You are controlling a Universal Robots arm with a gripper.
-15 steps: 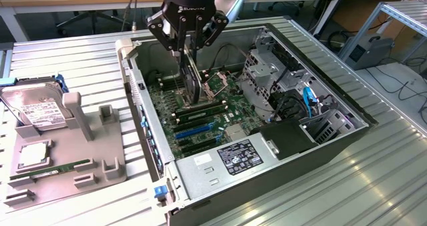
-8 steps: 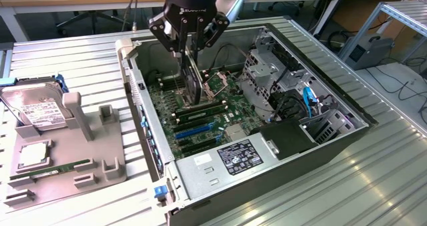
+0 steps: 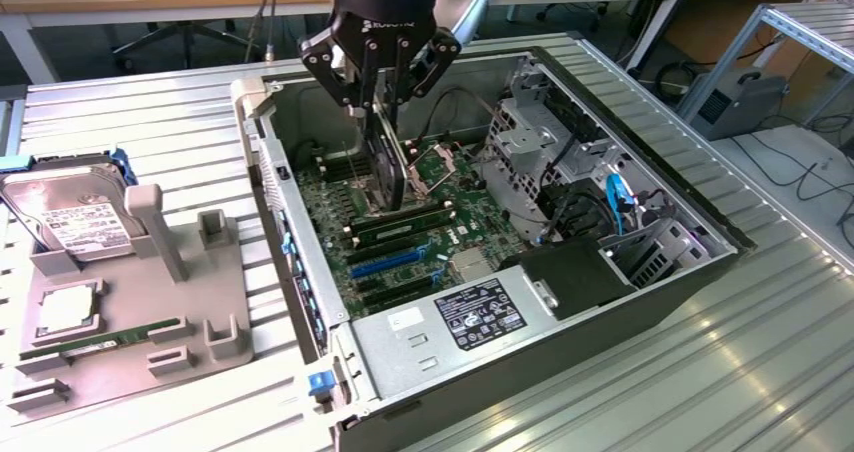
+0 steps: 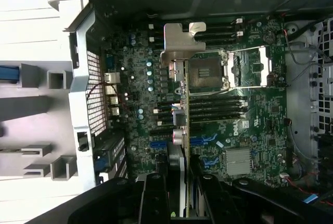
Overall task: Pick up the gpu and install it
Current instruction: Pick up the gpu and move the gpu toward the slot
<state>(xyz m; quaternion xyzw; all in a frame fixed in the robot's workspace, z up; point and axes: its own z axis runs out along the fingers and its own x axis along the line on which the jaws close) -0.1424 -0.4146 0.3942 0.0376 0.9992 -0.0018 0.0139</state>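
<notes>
An open computer case [image 3: 274, 162] lies on its side on a ribbed metal table [image 3: 147, 112]. Above its far half, a black gripper [image 3: 378, 100] points straight down, its fingers clamped on the top edge of the gpu [image 3: 387, 162]. The card stands upright and edge-on, its lower edge close to the green motherboard [image 3: 414, 247]; contact cannot be told. A silver power supply [image 3: 454, 327] fills the case's near end. At the exterior view's left, a grey holder [image 3: 200, 312] carries a hard drive [image 3: 74, 222] and a RAM stick [image 3: 100, 340].
</notes>
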